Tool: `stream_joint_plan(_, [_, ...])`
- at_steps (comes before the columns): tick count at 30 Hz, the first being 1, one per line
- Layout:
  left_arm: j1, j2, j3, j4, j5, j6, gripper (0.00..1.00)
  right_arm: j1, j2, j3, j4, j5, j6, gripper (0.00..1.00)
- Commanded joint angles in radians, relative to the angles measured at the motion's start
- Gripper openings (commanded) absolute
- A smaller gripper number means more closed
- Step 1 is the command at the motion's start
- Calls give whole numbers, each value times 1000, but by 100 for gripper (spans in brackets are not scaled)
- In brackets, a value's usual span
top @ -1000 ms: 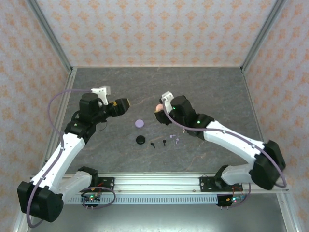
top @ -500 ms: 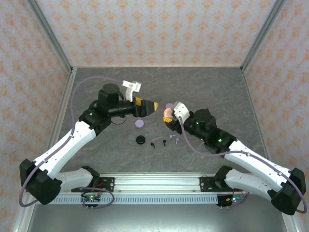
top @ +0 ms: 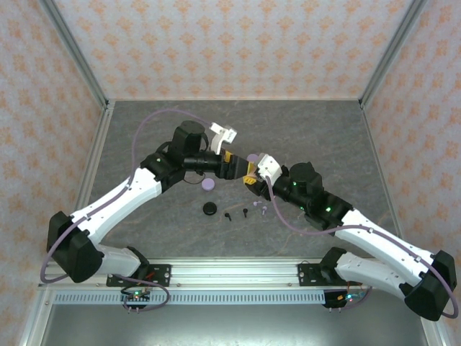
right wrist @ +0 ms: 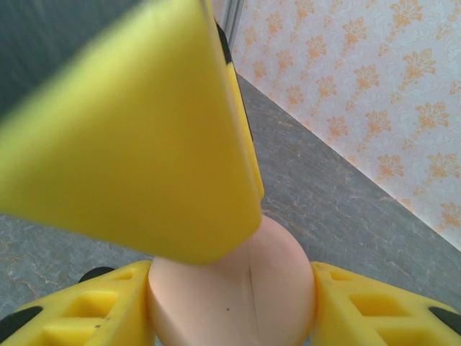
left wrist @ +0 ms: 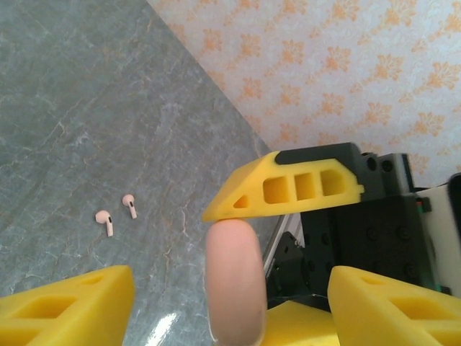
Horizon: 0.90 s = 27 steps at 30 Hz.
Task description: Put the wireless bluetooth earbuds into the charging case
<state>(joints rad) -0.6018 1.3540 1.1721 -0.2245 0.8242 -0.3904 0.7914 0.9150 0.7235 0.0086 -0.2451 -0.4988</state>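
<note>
Two pale pink stemmed earbuds (left wrist: 105, 220) lie side by side, not touching, on the grey marbled worktop (left wrist: 72, 108), a little in from its walled edge. Around the worktop's middle, toward the near edge, sit a lilac round case (top: 208, 183), a black round case (top: 209, 209), two black earbuds (top: 228, 215) and, just right of them, lilac earbuds (top: 263, 210). Above these the pincers are tip to tip. The right pincer (top: 251, 177) is clamped on a pale pink round charging case (right wrist: 238, 288), with a yellow finger on each side. The left pincer (top: 235, 168) stands wide apart astride that case's edge, its fingers (left wrist: 68, 303) clear of it. One of those fingers crowds the right wrist view.
</note>
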Motion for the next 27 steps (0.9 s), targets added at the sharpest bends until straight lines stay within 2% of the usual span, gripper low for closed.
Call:
stream_joint_plan(1, [-9, 15, 36, -44, 38, 30, 69, -1, -9, 25, 32, -7, -15, 51])
stream_joint_plan(4, [-9, 34, 43, -60, 47, 35, 66, -1, -8, 25, 31, 2, -15, 51])
stream_joint_plan(13, [-15, 65, 48, -73, 74, 41, 50, -1, -1, 27, 31, 28, -17, 51])
stream_joint_plan(19, [-15, 64, 43, -64, 84, 41, 32, -1, 19, 47, 5, 50, -11, 52])
stream_joint_plan(22, [-15, 57, 41, -66, 74, 45, 26, -1, 21, 60, -26, 61, -5, 57])
stream_joint_plan(27, [-14, 42, 40, -57, 35, 61, 21, -5, -6, 54, -60, 52, 30, 76])
